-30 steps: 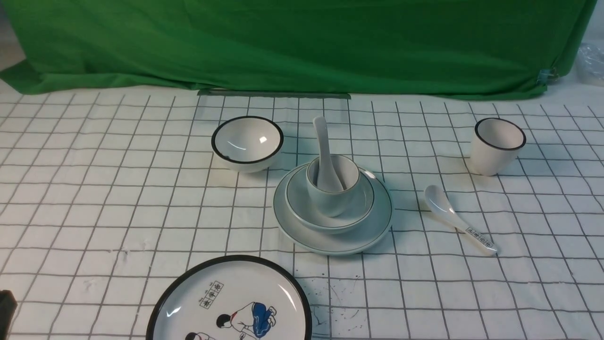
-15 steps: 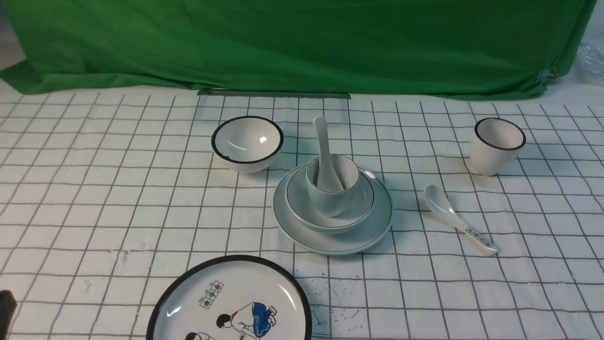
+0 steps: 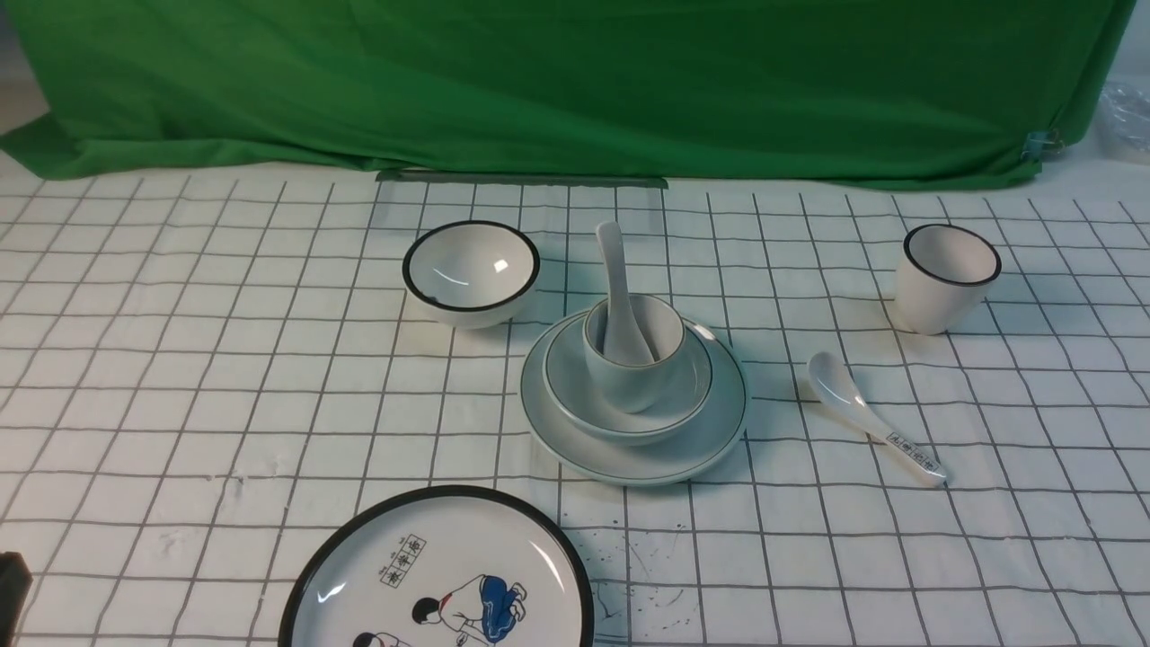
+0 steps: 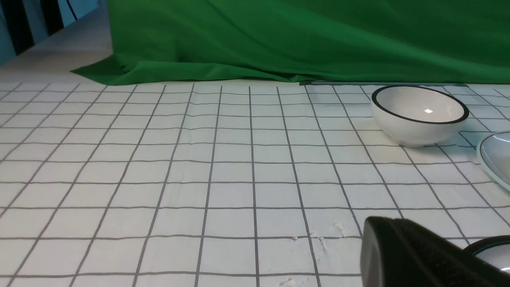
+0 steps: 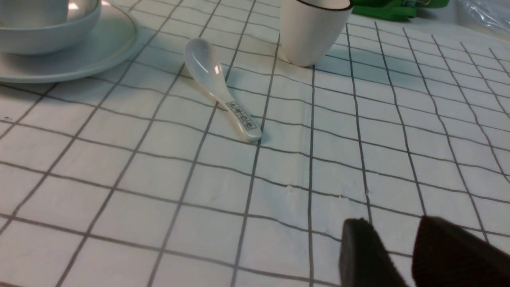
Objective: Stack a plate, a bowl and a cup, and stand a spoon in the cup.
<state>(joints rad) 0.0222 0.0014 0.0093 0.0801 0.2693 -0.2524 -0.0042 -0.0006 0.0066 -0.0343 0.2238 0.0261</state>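
The pale plate (image 3: 629, 458) lies at the table's centre. The shallow bowl (image 3: 687, 395) sits on it and the squat cup (image 3: 629, 382) stands in the bowl. The plain white spoon (image 3: 614, 270) stands in the cup, handle up and leaning back. The plate's edge shows in the left wrist view (image 4: 496, 159); the plate (image 5: 79, 52) and bowl (image 5: 44, 38) show in the right wrist view. My left gripper (image 4: 382, 225) is raised at the near left, shut and empty. My right gripper (image 5: 392, 223) hovers over bare cloth at the near right, jaws a little apart, empty.
A deep black-rimmed bowl (image 3: 471, 270) stands behind and left of the stack. A tall black-rimmed cup (image 3: 948, 277) stands far right. A labelled spoon (image 3: 867, 415) lies right of the plate. A cartoon plate (image 3: 436, 575) lies at the near edge. Green cloth (image 3: 575, 90) hangs behind.
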